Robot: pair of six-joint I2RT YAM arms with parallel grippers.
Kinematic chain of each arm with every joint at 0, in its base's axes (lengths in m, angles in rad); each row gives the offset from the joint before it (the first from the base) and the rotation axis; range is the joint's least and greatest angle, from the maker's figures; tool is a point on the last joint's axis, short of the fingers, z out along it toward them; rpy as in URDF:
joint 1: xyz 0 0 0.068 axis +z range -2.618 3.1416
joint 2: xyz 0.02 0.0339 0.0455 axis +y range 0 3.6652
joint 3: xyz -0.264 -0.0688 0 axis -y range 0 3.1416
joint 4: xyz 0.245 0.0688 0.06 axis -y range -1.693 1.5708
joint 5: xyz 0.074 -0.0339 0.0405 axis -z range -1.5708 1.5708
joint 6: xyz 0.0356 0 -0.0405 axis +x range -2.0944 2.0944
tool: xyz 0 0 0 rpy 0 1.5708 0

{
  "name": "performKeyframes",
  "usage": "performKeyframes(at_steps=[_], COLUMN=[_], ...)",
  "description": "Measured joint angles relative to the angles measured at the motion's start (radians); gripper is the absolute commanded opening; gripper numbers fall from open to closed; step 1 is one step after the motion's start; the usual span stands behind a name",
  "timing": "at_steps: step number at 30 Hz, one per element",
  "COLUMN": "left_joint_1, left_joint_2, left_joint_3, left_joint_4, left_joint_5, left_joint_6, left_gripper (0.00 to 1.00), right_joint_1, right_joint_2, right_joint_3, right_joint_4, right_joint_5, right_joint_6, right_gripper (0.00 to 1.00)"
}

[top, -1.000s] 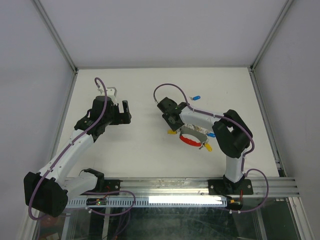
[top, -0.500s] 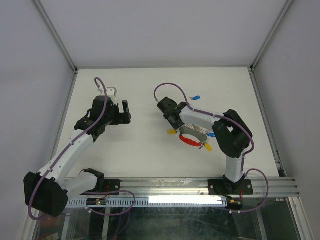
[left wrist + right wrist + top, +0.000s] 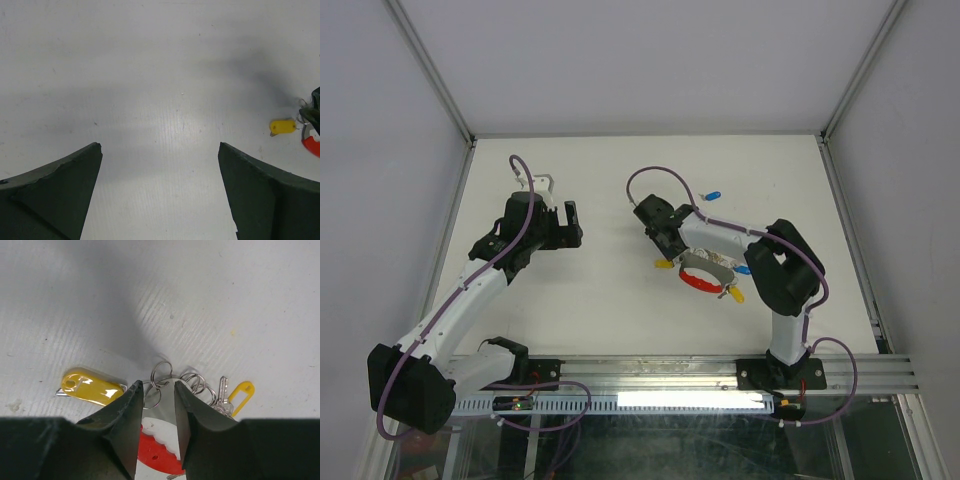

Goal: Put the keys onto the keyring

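Two arms up, but only your right one is in the play. Your right gripper (image 3: 156, 390) is pinched down to a slim gap, tips low over the table (image 3: 600, 300), with nothing clamped that I can make out. One small loop of the tangle sits inside the gap, against the left finger.

The keyring (image 3: 162, 371) lies flat just ahead of the tips, dead in line with that gap. The yellow key (image 3: 92, 386) lies just left of the fingers, its long axis crosswise to your reach and its metal tip pointing away from the gripper.

On the right it's crowded — more loops, silver keys (image 3: 222, 390) and a yellow tag (image 3: 241, 392), plus a red fob (image 3: 160, 455) under the fingers. A blue key (image 3: 715, 194) lies alone toward the far side.

Your left gripper (image 3: 159, 150) is spread wide, holds nothing and hovers over bare table, well apart from the bunch. So the right arm is clearly the nearer.

My read: a short nudge forward reaches the ring, or a sidestep left reaches the yellow key. Your open room is left and ahead — the table edges are well apart.
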Motion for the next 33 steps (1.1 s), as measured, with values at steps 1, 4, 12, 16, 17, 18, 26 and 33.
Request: performKeyframes(at_steps=[1,4,12,16,17,18,26,33], left_joint_1=[0.0,0.0,0.0,0.0,0.0,0.0,0.0,0.0], left_joint_2=[0.0,0.001,0.002,0.002,0.002,0.002,0.002,0.002], left_joint_3=[0.0,0.0,0.0,0.0,0.0,0.0,0.0,0.0], left_joint_4=[0.0,0.0,0.0,0.0,0.0,0.0,0.0,0.0], left_joint_5=[0.0,0.0,0.0,0.0,0.0,0.0,0.0,0.0], left_joint_6=[0.0,0.0,0.0,0.0,0.0,0.0,0.0,0.0], left_gripper=[0.99,0.99,0.99,0.99,0.99,0.99,0.99,0.99], right_joint_1=[0.001,0.006,0.014,0.018,0.018,0.018,0.018,0.018], right_joint_2=[0.0,0.0,0.046,0.049,0.05,0.051,0.058,0.064], right_joint_3=[0.0,0.0,0.017,0.019,0.019,0.019,0.019,0.019], right_joint_4=[0.002,0.003,-0.004,-0.006,-0.007,-0.008,-0.01,-0.008], right_joint_5=[-0.002,-0.008,0.016,0.041,0.048,0.055,0.084,0.082], right_joint_6=[0.0,-0.001,-0.007,-0.009,-0.01,-0.011,-0.013,-0.023], right_gripper=[0.34,0.35,0.34,0.32,0.31,0.31,0.24,0.07])
